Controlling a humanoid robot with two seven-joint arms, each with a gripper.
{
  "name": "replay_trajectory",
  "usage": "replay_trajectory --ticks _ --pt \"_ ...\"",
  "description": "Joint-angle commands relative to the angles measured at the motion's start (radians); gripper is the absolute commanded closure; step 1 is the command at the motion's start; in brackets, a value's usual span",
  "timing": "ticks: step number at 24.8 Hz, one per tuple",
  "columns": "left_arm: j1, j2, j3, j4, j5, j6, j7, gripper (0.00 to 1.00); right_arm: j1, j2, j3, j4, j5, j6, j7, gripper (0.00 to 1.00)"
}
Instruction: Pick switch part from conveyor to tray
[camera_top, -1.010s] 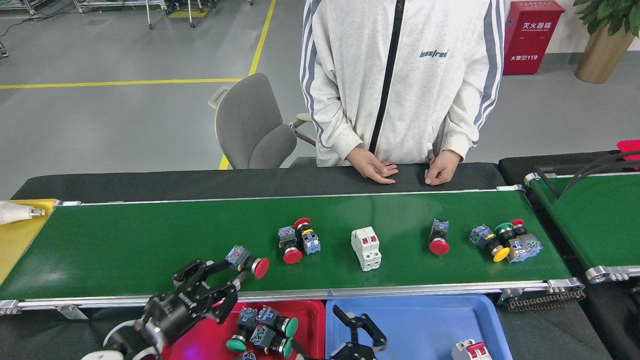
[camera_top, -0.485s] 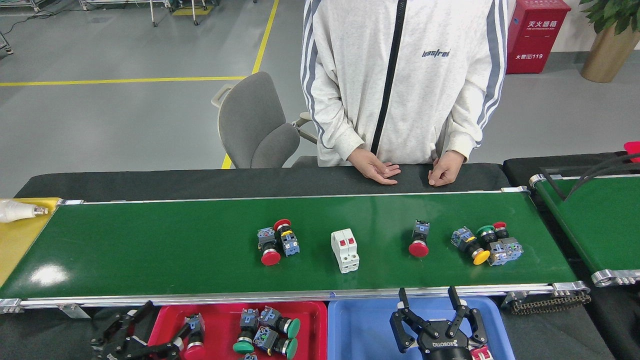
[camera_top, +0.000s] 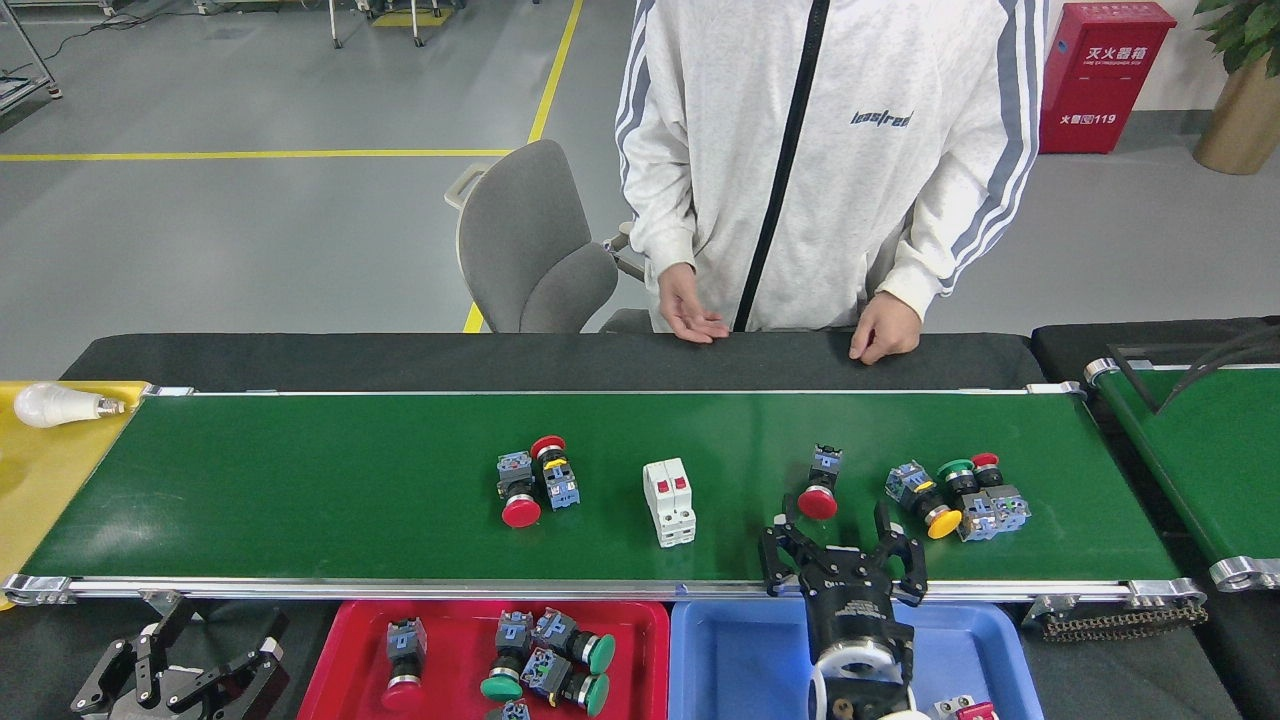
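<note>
- My right gripper (camera_top: 838, 528), fingers spread and empty, sits just short of the red mushroom pushbutton (camera_top: 819, 492) on the conveyor (camera_top: 300, 500).
- Closing off-centre could roll it away.
- Left gripper (camera_top: 180, 665) idles, fingers apart, empty.

A factory or industrial test floor is shown: grey sealed flooring marked with yellow lane lines (camera_top: 250, 154) towards 11 o'clock, a red fire-extinguisher cabinet (camera_top: 1097, 75) at 1 o'clock, and a green conveyor (camera_top: 300, 500) with aluminium rails, flanked at 6 o'clock by a red tray (camera_top: 340, 650) and a blue tray (camera_top: 740, 660).
</note>
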Motion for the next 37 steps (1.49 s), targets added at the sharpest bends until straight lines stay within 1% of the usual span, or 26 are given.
replay_trajectory --ticks 1,2,3,4,7,10,12,14,16,17,18,19,20,22,23,26,28,29,30,31,35,37 --pt "-0.042 0.003 -0.068 -0.015 -0.007 0.011 -0.001 0.00 -0.041 0.010 0.005 0.030 0.001 0.006 0.000 0.32" --pt "-0.071 -0.003 -0.113 -0.015 -0.024 0.028 -0.009 0.00 -0.045 0.006 0.022 0.039 0.003 0.002 0.002 0.57" --pt "-0.094 -0.005 -0.145 -0.015 -0.046 0.052 -0.023 0.00 -0.047 0.001 0.047 0.041 0.001 0.000 0.005 0.75" --pt "-0.122 -0.012 -0.179 -0.013 -0.075 0.089 -0.042 0.00 -0.047 -0.014 0.074 0.041 0.000 -0.001 0.016 0.86" --pt "-0.166 -0.023 -0.228 -0.002 -0.102 0.151 -0.055 0.00 -0.047 -0.026 0.103 0.039 -0.006 -0.003 0.023 0.94" --pt "-0.203 -0.026 -0.257 0.039 -0.102 0.197 -0.075 0.00 -0.039 -0.020 0.120 0.021 -0.003 -0.006 0.020 0.97" --pt "-0.236 -0.028 -0.259 0.077 -0.102 0.204 -0.096 0.00 -0.021 -0.026 0.188 -0.036 -0.003 -0.008 0.019 0.97" --pt "-0.251 -0.026 -0.256 0.119 -0.102 0.207 -0.104 0.00 0.021 -0.030 0.275 -0.119 -0.003 -0.023 0.019 0.97" --pt "-0.271 -0.026 -0.256 0.159 -0.102 0.209 -0.104 0.00 0.062 -0.056 0.370 -0.218 0.000 -0.058 0.020 0.97" --pt "-0.280 -0.026 -0.254 0.177 -0.102 0.210 -0.104 0.00 0.079 -0.076 0.419 -0.267 0.003 -0.070 0.020 0.94" --pt "-0.291 -0.026 -0.252 0.192 -0.102 0.210 -0.104 0.00 0.090 -0.089 0.474 -0.301 0.004 -0.075 0.020 0.83" --pt "-0.300 -0.026 -0.252 0.205 -0.102 0.210 -0.104 0.00 0.094 -0.091 0.524 -0.315 0.004 -0.073 0.020 0.56" --pt "-0.314 -0.025 -0.252 0.222 -0.102 0.210 -0.104 0.00 0.094 -0.091 0.584 -0.318 0.006 -0.073 0.014 0.00" --pt "-0.343 -0.023 -0.256 0.258 -0.102 0.226 -0.104 0.00 0.091 -0.085 0.659 -0.313 0.006 -0.073 0.013 0.00" --pt "-0.357 -0.021 -0.257 0.277 -0.102 0.233 -0.104 0.00 0.093 -0.082 0.668 -0.313 0.004 -0.073 0.013 0.00" --pt "-0.389 -0.018 -0.257 0.330 -0.102 0.238 -0.104 0.00 0.094 -0.074 0.663 -0.316 0.004 -0.067 0.014 0.00" --pt "-0.394 -0.015 -0.252 0.347 -0.102 0.238 -0.104 0.00 0.099 -0.077 0.639 -0.341 0.004 -0.061 0.011 0.00" --pt "-0.394 -0.014 -0.251 0.352 -0.102 0.238 -0.104 0.00 0.101 -0.086 0.605 -0.370 0.003 -0.054 0.010 0.00" --pt "-0.394 -0.011 -0.248 0.355 -0.102 0.240 -0.104 0.00 0.119 -0.103 0.544 -0.393 0.003 -0.038 0.008 0.00" --pt "-0.392 -0.011 -0.243 0.361 -0.102 0.241 -0.104 0.00 0.157 -0.117 0.481 -0.407 0.003 -0.027 0.005 0.00" --pt "-0.410 -0.008 -0.242 0.409 -0.101 0.276 -0.104 0.00 0.282 -0.138 0.272 -0.422 0.003 -0.024 -0.076 0.00" --pt "-0.433 0.005 -0.242 0.438 -0.101 0.302 -0.104 0.00 0.315 -0.154 0.196 -0.421 0.003 -0.024 -0.082 0.00"
